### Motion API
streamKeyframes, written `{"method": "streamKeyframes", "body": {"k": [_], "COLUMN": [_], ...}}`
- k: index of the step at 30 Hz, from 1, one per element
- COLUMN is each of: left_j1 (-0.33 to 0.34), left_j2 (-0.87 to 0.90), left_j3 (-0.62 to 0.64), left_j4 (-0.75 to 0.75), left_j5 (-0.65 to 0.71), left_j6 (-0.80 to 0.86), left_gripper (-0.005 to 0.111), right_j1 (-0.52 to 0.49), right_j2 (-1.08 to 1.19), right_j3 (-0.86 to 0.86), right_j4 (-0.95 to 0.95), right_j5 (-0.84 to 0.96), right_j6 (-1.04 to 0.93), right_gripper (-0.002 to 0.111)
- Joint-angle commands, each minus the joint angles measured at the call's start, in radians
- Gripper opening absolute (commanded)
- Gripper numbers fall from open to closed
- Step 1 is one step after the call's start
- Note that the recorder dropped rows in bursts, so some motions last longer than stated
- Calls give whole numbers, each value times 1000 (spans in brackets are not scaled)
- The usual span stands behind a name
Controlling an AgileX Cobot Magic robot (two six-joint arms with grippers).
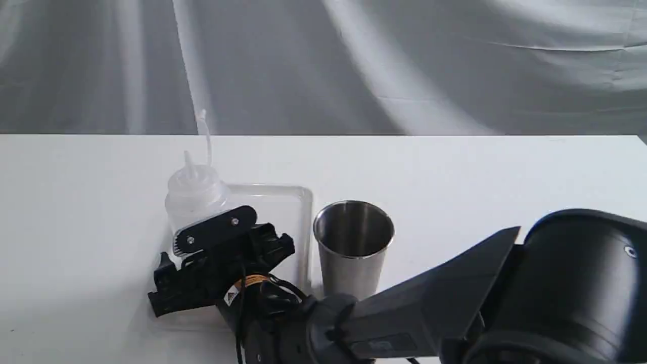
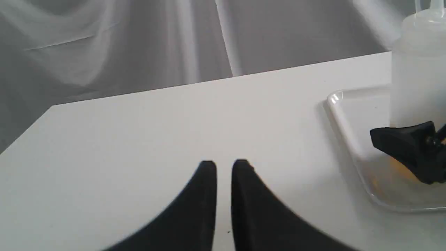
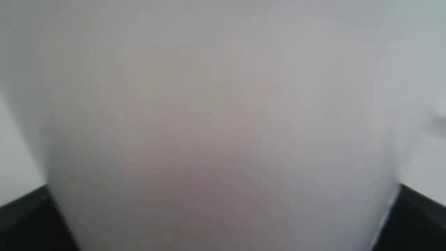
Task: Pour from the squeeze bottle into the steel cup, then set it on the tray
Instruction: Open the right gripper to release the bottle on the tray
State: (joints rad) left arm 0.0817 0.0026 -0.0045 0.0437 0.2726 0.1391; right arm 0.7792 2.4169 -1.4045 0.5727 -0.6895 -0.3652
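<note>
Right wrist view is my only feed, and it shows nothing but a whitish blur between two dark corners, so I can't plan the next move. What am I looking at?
Observer: That blur is the squeeze bottle. The right gripper has a finger on each side of its lower body, though I cannot tell whether they press on it.
Operator: Is it upright, and where?
Observer: Upright, at the far left corner of the tray in the exterior view. The gripper hides its base.
Operator: And the steel cup?
Observer: The steel cup stands upright on the table just right of the tray, apart from the squeeze bottle.
</note>
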Motion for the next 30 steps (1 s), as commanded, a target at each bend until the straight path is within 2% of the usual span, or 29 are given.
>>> {"method": "streamKeyframes", "body": {"k": [1, 18, 24, 28, 30], "left_j1": [0, 0, 0, 0, 0], "left_j2": [-3, -3, -3, -3, -3], "left_j3": [4, 4, 4, 4, 4], "left_j4": [0, 0, 0, 0, 0], "left_j5": [-7, -7, -7, -7, -7], "left_j6": [-2, -2, -2, -2, -2], "left_gripper": [8, 8, 8, 8, 8], "right_j1": [-1, -1, -1, -1, -1], "right_j2": [-5, -63, -72, -82, -89], "right_j3": [-5, -5, -5, -5, -5], "right_j4": [-11, 18, 18, 18, 18], "right_j5": [-10, -26, -7, -1, -6], "right_j6": [7, 0, -111, -111, -112], "right_gripper": [92, 92, 92, 105, 105]}}
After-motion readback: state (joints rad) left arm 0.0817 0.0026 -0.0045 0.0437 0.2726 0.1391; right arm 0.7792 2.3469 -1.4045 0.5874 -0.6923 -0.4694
